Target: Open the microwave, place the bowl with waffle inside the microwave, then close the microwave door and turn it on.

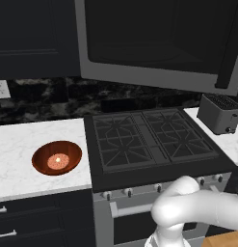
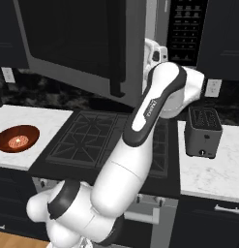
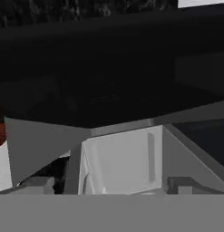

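Glossy round bowl point(image 1: 57, 157), grid-textured waffle point(image 1: 58, 161)

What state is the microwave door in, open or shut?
Open. The door is swung out over the stove, with its black handle on the free edge and the button panel exposed behind it.

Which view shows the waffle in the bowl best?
The left base view: the waffle lies near and clear in the bowl on the counter. The right base view shows it at the left edge. The hand view shows a reddish sliver, perhaps the bowl's rim.
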